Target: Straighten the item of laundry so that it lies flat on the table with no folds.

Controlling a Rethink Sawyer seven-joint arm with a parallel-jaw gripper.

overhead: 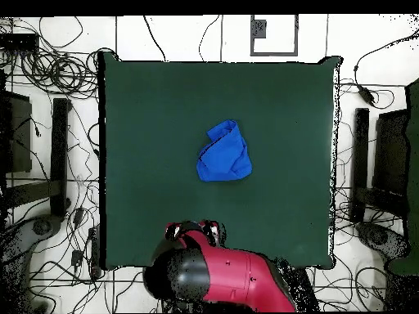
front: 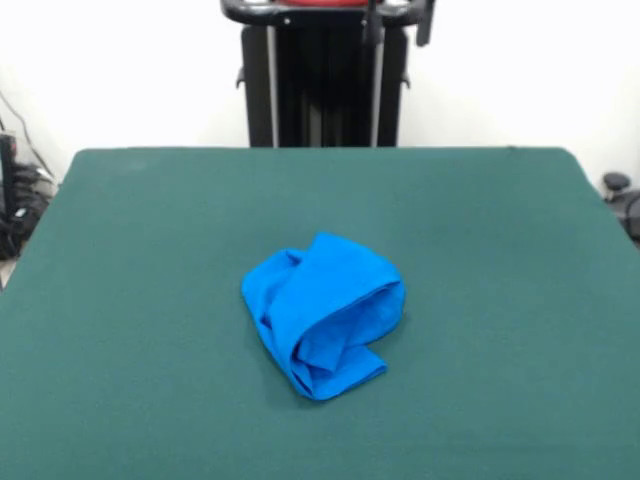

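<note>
The item of laundry [front: 322, 313] is a bright blue cloth, crumpled into a folded heap near the middle of the dark green table [front: 120, 300]. Its layers overlap and no lettering shows. From overhead the laundry [overhead: 224, 153] lies slightly right of the middle of the table [overhead: 139, 114]. My gripper [front: 400, 22] is drawn back at the table's far edge, well away from the cloth, and only its two dark tips show, standing apart with nothing between them. In the overhead view the gripper [overhead: 193, 231] sits at the red and black arm's end, over the table edge nearest the robot's base.
Green table surface surrounds the cloth on all sides. Cables [overhead: 49, 74] and dark stands [overhead: 59, 155] lie on the floor around the table.
</note>
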